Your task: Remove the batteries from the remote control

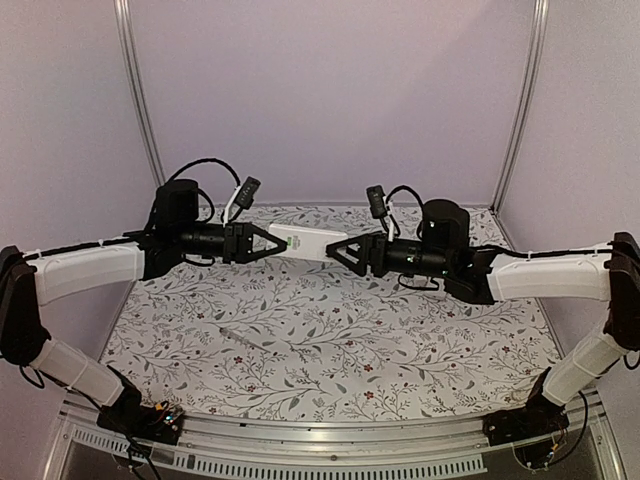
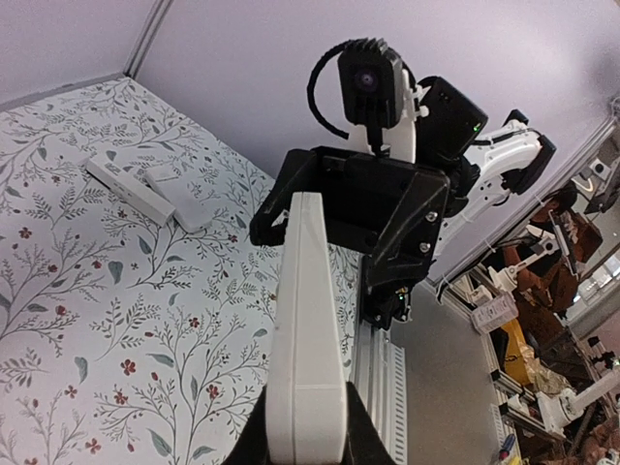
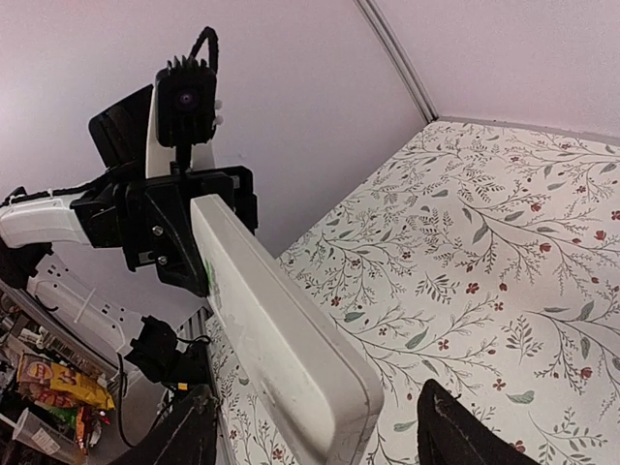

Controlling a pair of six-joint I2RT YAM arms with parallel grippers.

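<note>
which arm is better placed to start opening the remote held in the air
Probably the right. The left jaws are shut on one end of the white remote, holding it up. The right jaws stand open around its other end, free to work on it.

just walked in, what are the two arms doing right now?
The left gripper is shut on one end of a white remote, holding it in the air above the table. The right gripper has its fingers open on either side of the other end, not clamping it. No batteries show in any view. Two more white pieces lie on the table.
</note>
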